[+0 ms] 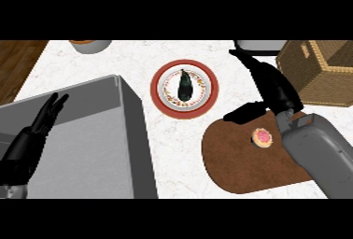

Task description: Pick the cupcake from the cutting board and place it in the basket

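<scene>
A small cupcake [263, 137] with pink icing sits on the brown cutting board [241, 163] at the lower right. My right hand [274, 88] hovers just beyond the board's far edge, fingers stretched straight toward the back and thumb [244, 113] spread over the board's corner, left of the cupcake. It holds nothing. The woven basket [318, 70] stands at the right rear, close beside the right hand. My left hand [47, 113] rests open at the far left, fingers up.
A red-rimmed plate [168, 100] with a dark eggplant [185, 84] lies in the middle, left of the right hand. A large grey box [76, 135] fills the left. A bowl [91, 45] and a grey vessel [260, 45] stand at the back edge.
</scene>
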{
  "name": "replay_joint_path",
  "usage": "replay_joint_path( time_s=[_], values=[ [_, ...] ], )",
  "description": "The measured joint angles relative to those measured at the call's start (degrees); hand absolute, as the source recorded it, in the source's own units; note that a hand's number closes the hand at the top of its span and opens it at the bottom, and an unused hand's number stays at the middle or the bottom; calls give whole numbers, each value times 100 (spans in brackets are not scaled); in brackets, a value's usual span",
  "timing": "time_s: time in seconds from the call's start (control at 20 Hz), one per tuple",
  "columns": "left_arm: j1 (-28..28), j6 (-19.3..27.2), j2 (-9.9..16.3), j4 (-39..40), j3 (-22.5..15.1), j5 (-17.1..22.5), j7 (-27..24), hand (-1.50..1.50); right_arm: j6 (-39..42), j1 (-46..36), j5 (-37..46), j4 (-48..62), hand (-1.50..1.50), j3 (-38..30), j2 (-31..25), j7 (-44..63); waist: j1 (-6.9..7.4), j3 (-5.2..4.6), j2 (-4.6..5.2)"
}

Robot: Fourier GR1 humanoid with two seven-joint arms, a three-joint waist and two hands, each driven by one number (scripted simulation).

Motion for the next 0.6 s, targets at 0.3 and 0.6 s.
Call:
replay_joint_path(
  time_s=[0.3, 0.6],
  values=[
    [33, -85, 74, -116, 49, 40, 37, 0, 2195, -798, -690, -47, -150, 278, -645, 1140, 11, 7, 47],
    [-10, -124, 87, -100, 53, 32, 28, 0, 3615, -1320, -1684, 37, -150, 124, -914, 2013, 50, 37, 77]
  ],
)
